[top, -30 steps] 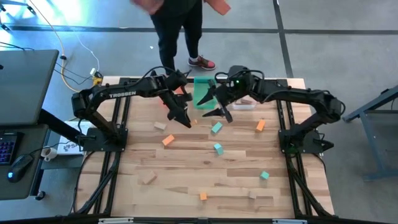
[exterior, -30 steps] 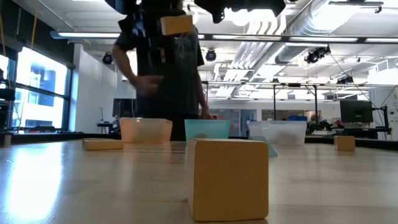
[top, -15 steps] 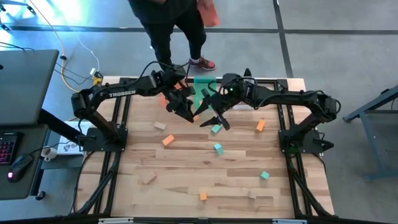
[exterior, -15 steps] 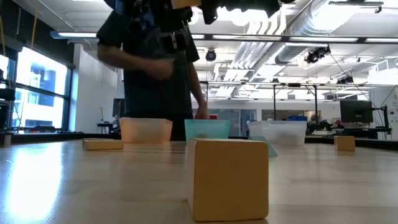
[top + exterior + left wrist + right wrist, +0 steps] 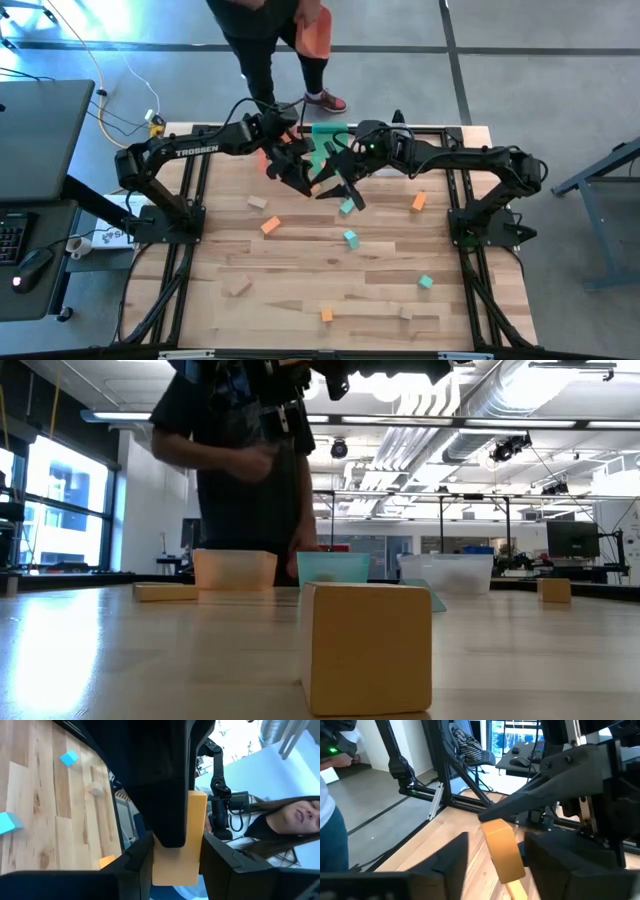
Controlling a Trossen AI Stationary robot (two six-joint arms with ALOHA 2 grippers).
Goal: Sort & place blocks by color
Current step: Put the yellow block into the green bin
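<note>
Left claw [image 5: 297,178] raised above the far middle of the worktop [image 5: 300,280], its fingers clamped on an orange block [image 5: 186,840]. In the left wrist view the block stands between the two dark fingers, pinched on both sides.

Right claw [image 5: 338,190] close beside the left one, also over the far middle. Right wrist view: the same orange block sits between the right claw's fingers [image 5: 445,862], which stand apart on either side of it, with a gap showing on each side. No contact that I can confirm.

Low view: both claws are out of frame at the top, only dark arm parts visible there.

Loose blocks on the worktop, high view:
- teal block [image 5: 347,207] just under the right claw
- teal block [image 5: 351,239] near the centre
- teal block [image 5: 425,283] toward the right edge
- orange block [image 5: 418,202] on the right side
- orange block [image 5: 270,226] left of centre
- orange block [image 5: 326,315] near the front edge
- tan block [image 5: 257,203] on the left side
- tan block [image 5: 237,288] toward the front left
- tan block [image 5: 406,313] near the front right

Green tray [image 5: 328,145] at the far edge, partly hidden by the arms. Low view shows an orange tray [image 5: 235,569], the green tray and a clear tray [image 5: 445,573] in a row along the far edge, with an orange block [image 5: 366,648] close to the camera.

A person [image 5: 270,40] stands beyond the far edge.
</note>
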